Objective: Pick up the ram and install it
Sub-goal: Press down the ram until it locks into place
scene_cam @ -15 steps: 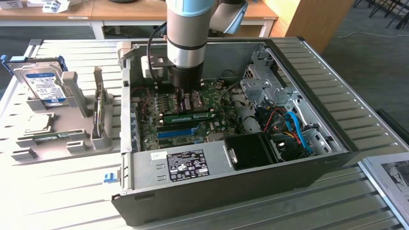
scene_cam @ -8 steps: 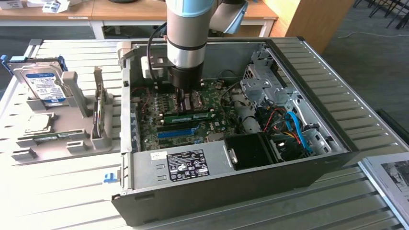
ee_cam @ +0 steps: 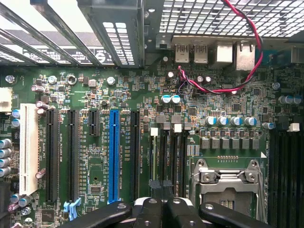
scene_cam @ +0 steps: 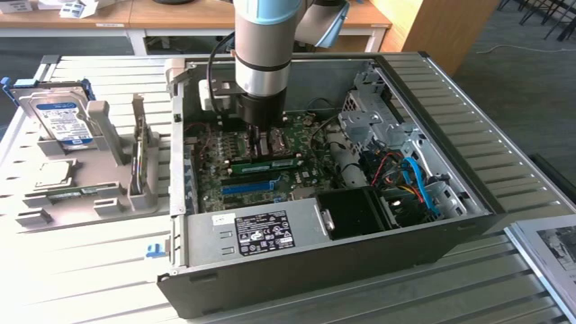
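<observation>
Exterior view: upright arm (scene_cam: 264, 40) above ram (scene_cam: 267, 163)

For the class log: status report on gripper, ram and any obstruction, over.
Gripper shut, low over motherboard. Ram lying in case beneath gripper; seating unclear. Nothing blocking, over.

Arm upright, wrist straight down, gripper (scene_cam: 262, 135) closed.

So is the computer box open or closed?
Open. The computer case has no side cover on, so you can look straight in at the motherboard and power supply.
</observation>
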